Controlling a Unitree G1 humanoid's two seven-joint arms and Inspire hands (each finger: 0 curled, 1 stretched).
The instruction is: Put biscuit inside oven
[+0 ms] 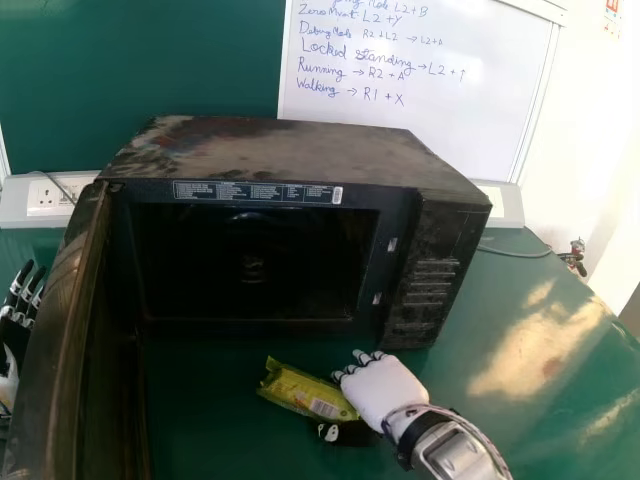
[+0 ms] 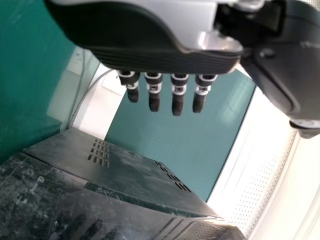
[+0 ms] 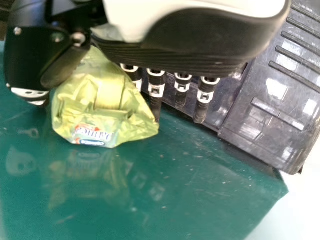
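Where the big green table (image 1: 525,290) spreads out, a black oven (image 1: 290,155) sits on top, with its door (image 1: 70,330) wide open on the left side. The left hand (image 1: 24,290) is out past the door, its fingers straight. The right hand (image 1: 385,390) is low in front of the oven, its fingers straight and its thumb apart from them. The biscuit (image 1: 300,392), in a shiny yellow-green wrapper, is outside the oven, between that thumb and the fingers.
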